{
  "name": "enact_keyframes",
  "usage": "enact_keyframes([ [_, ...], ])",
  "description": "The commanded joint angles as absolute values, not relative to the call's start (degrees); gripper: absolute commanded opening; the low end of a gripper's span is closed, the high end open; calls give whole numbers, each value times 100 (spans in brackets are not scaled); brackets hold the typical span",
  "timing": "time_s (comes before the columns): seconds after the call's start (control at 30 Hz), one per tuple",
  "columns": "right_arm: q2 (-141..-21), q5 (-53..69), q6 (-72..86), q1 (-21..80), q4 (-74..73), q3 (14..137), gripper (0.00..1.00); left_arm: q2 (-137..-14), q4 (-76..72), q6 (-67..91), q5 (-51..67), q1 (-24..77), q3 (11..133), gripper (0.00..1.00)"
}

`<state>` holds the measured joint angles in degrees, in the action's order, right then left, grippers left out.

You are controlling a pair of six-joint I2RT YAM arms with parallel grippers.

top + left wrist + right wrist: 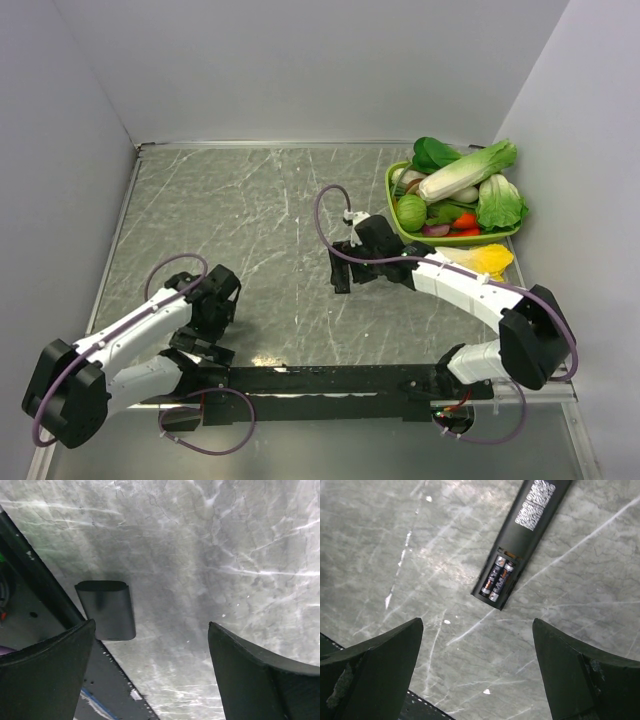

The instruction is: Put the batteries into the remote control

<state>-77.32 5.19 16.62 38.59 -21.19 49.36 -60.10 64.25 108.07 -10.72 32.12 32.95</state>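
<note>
My right gripper [476, 630] hangs spread wide above the marble table [385, 545]. The remote control [527, 535] lies back-up on the table, its compartment uncovered, with both batteries [497, 578] seated side by side inside. My left gripper [151, 627], also spread, hovers near the flat black battery cover [107, 609].

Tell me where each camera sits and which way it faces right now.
Top external: above and behind the bases, looking down at the table; both arms show.
Left wrist: faces down at the black cover piece; open left gripper shows.
Right wrist: faces down at the remote control, batteries in its bay; open right gripper shows.
Shared: top and right wrist both show the remote control.
</note>
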Motion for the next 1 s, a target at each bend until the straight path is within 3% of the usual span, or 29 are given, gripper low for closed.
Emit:
enact_keyframes([
  [0.0, -7418, 624, 1608, 3823, -1767, 4878, 98, -6117, 6609, 11303, -896, 3226, 3243, 97],
  [0.33, -7313, 606, 1582, 3771, -1705, 4852, 98, -6723, 6425, 11206, -958, 3234, 3454, 93],
  [0.63, -7260, 589, 1538, 3727, -1731, 4825, 98, -7022, 5371, 10969, -923, 3322, 3603, 91],
  [0.83, -7251, 563, 1529, 3691, -1775, 4869, 98, -7644, 4562, 10442, -800, 3550, 4226, 90],
  [0.97, -7163, 510, 1442, 3683, -1863, 4913, 97, -8226, 4781, 9898, -1089, 3997, 5314, 90],
])
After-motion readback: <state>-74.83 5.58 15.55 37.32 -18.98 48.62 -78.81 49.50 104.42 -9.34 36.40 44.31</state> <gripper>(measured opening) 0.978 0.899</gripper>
